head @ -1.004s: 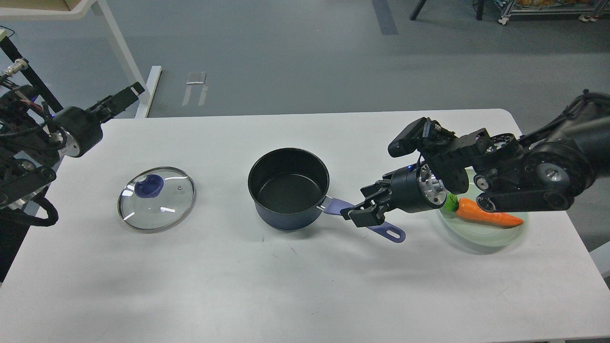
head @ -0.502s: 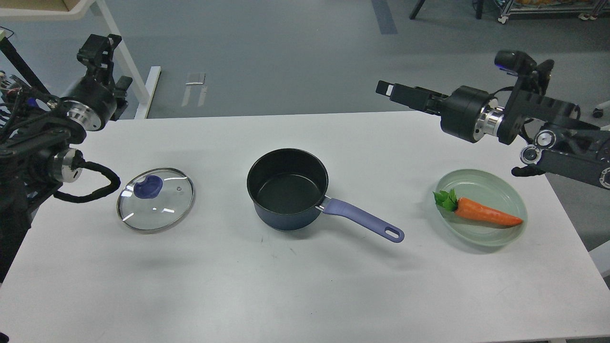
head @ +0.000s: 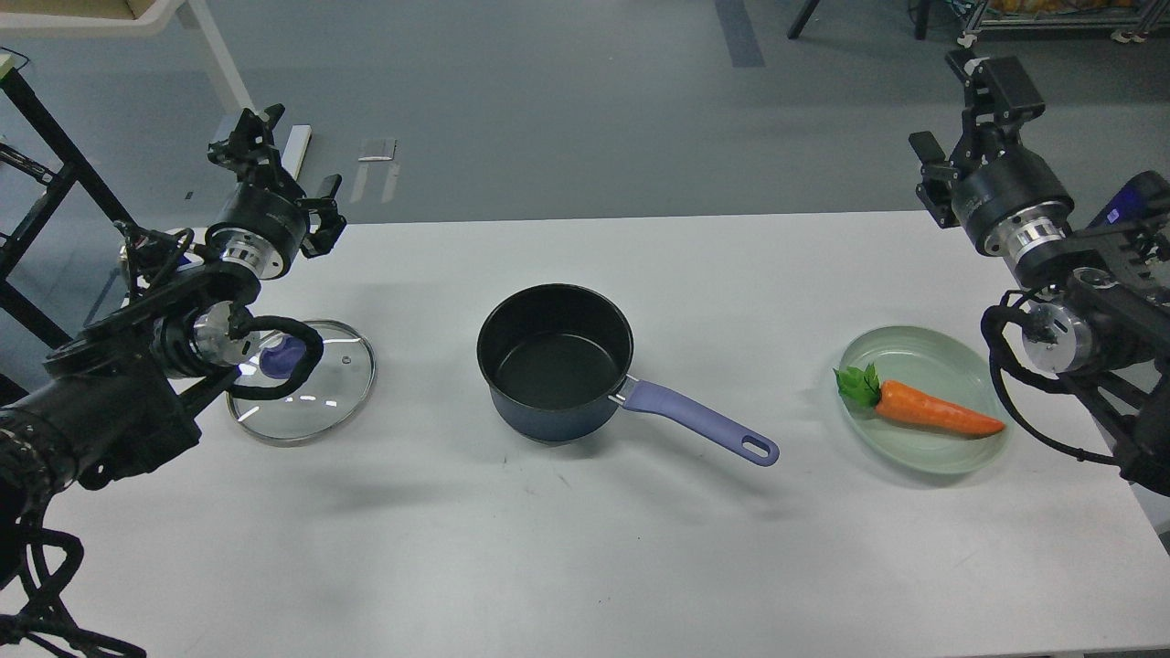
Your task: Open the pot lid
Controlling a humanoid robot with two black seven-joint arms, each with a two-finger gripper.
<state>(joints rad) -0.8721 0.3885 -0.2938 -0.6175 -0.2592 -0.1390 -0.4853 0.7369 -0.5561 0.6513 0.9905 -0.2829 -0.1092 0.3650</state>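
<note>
Both grippers, left [head: 274, 151] and right [head: 969, 114], are raised with fingers spread, gripping nothing. The lid [head: 315, 388] lies flat on the table [head: 585, 548] beside the uncovered pot [head: 555, 361]. The left arm's dangling cable could drag the lid.

The white worktop [head: 585, 548] carries a glass lid [head: 311, 388] at left, an open pot [head: 554, 362] mid-table, and a green plate [head: 923, 448] at right.

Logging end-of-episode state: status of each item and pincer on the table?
pot: uncovered, empty, upright
lid: off the pot, flat on the table, left of the pot
carrot: lying on the green plate
left pincer: raised, holding nothing, open/shut unclear
right pincer: raised, holding nothing, open/shut unclear
</note>
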